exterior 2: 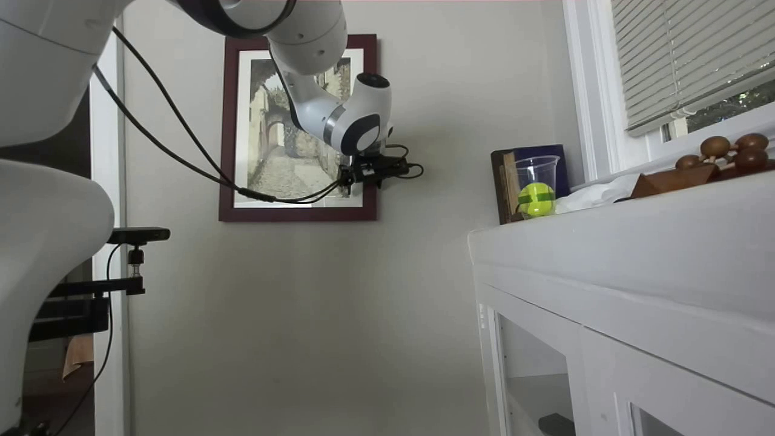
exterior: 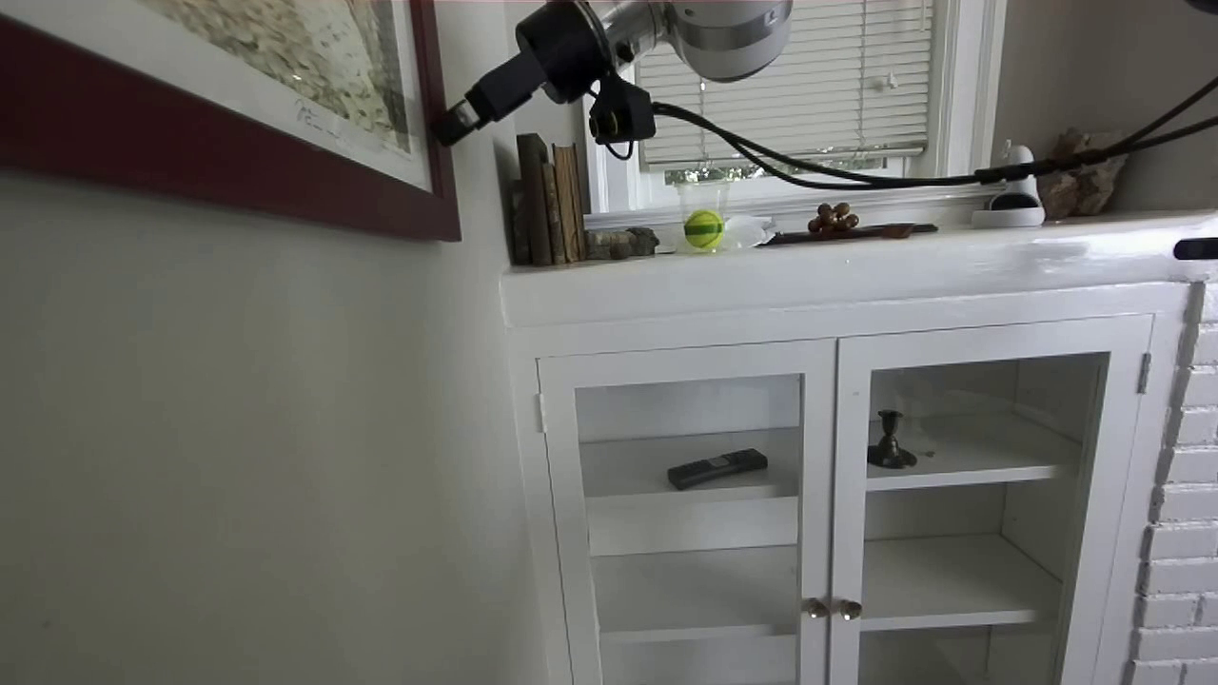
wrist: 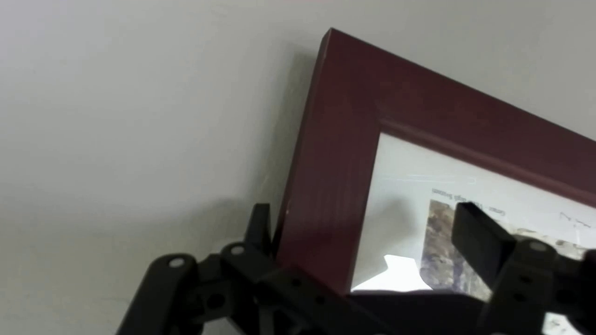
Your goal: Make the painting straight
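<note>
The painting (exterior 2: 278, 139) hangs on the wall in a wide reddish-brown frame, with a street scene inside a white mat. Its bottom edge looks about level in this exterior view; the arm hides part of its top. It also shows in another exterior view (exterior: 190, 147) and, up close at one corner, in the wrist view (wrist: 337, 153). My gripper (wrist: 365, 223) is open around one side of the frame. One finger is beside the frame's outer edge, the other over the glass. In an exterior view, the gripper (exterior: 457, 122) is at the frame's side near the lower corner. Contact is unclear.
A white cabinet ledge (exterior: 856, 257) stands beside the wall. It holds old books (exterior: 552, 205), a clear cup with a yellow-green ball (exterior: 704, 229), wooden balls (exterior: 834, 218) and a white camera (exterior: 1014, 190). A window with blinds (exterior: 790, 86) is behind. Black cables (exterior 2: 163, 151) hang from the arm.
</note>
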Motion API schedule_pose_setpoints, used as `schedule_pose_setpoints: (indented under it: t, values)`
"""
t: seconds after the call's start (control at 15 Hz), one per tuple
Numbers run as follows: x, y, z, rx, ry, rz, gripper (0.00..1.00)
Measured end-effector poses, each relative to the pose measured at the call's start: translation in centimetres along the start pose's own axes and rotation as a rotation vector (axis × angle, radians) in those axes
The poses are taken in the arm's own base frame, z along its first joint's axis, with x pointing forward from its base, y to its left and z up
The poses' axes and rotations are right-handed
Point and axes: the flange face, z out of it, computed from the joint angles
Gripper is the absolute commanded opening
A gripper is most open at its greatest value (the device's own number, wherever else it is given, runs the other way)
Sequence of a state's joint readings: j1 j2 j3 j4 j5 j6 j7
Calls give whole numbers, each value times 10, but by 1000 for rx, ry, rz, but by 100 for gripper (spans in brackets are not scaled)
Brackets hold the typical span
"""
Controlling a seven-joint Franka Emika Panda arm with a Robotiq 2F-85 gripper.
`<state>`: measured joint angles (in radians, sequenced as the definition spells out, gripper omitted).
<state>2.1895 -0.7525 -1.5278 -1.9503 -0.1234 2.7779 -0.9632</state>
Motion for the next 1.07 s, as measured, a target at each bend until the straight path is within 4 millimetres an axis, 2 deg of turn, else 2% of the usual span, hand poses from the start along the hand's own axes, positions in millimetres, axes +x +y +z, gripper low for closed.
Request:
schedule_pose_setpoints:
  t: [0.4, 0.73, 0.93, 1.07]
  values:
    - [-1, 2, -2, -8, -8, -12, 100]
    - [-5, 9, -10, -52, -56, 29, 100]
    - [1, 6, -14, -67, -86, 50, 100]
    - [13, -2, -17, -60, -102, 59, 100]
